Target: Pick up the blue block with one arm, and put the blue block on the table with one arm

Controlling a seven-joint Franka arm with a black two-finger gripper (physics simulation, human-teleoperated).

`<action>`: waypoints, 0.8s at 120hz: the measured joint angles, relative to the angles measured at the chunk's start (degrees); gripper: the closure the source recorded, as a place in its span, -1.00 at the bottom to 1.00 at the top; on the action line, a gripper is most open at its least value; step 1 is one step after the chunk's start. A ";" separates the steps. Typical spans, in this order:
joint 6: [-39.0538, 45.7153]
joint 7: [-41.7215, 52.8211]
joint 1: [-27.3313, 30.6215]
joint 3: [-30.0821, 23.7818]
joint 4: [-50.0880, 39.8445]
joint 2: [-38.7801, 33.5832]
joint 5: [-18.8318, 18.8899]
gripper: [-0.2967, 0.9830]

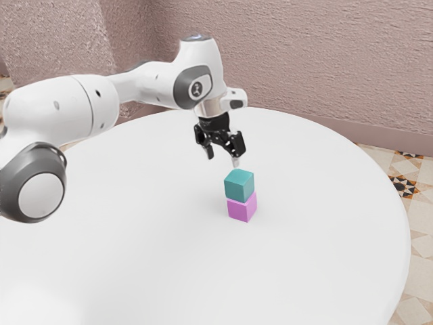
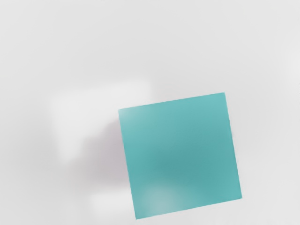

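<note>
First, in the exterior view, the arm (image 1: 149, 82) enters from the exterior view's left, extends over the round white table (image 1: 142, 230) and bends downward at the wrist. The black gripper (image 1: 223, 160) points down, above and near a stack of two blocks, toward the exterior view's left side of it. Its two fingers stand wide apart, with nothing held between them. The blue block (image 1: 239, 185), teal in tone, rests on the pink block (image 1: 242, 208), which stands on the table. A side profile of the stack is given here, its two levels distinguishable; the upper block sits slightly askew on the lower. Behind the table are a rough-textured wall (image 1: 298, 61) and a patterned tile floor (image 1: 415, 166).

Next, in the wrist view, the blue block is seen from above, its square upper face presented below the hand and turned slightly relative to the camera. Beside it, a soft shadow (image 2: 101, 161) and pale patches of light lie across the white tabletop.
</note>
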 joint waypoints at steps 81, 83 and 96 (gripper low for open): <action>-0.58 -1.84 -0.02 -2.91 11.64 10.36 2.40 -0.54; -0.68 -1.97 -0.02 -2.98 11.66 10.40 2.59 -0.54; -1.19 -3.68 -0.02 -2.69 11.73 10.65 3.55 -0.54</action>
